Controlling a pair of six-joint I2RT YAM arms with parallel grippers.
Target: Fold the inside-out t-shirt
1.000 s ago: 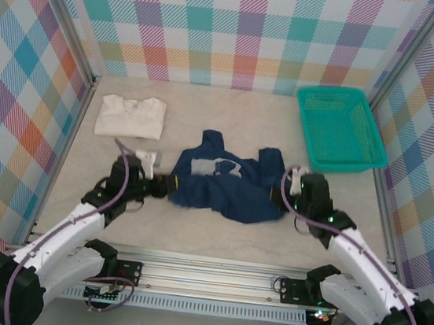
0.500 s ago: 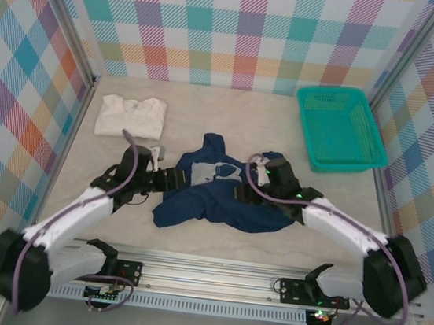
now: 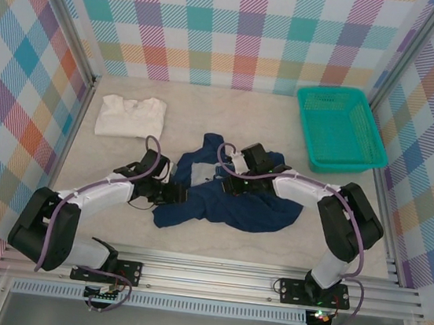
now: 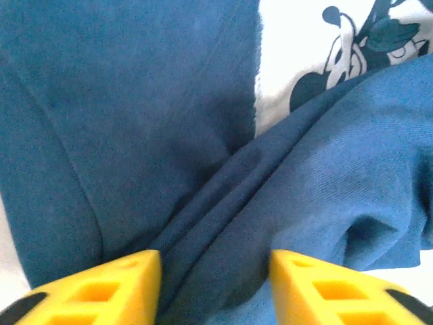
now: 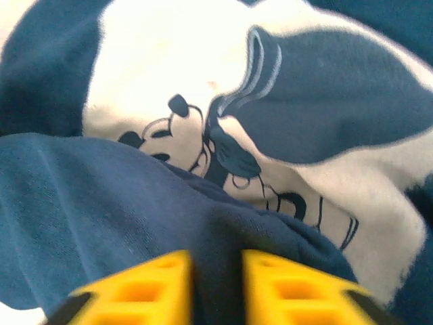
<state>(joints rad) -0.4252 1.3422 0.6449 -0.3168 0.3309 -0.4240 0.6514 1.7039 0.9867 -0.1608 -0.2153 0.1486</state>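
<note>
Two end effectors meet over the inside-out t-shirt (image 3: pixel 252 211), which lies crumpled on the table (image 3: pixel 231 109) with its navy cloth spread under and between them. The right end effector (image 3: pixel 226 181) is nearly closed, pinching a dark fold just short of the white cartoon print (image 5: pixel 203 101). The left end effector (image 3: pixel 175 195) has its yellow fingers (image 4: pixel 128 277) apart with a thick ridge of cloth filling the gap, and I cannot tell whether it clamps; a folded cream shirt (image 3: pixel 130 116) lies beyond it, well apart.
</note>
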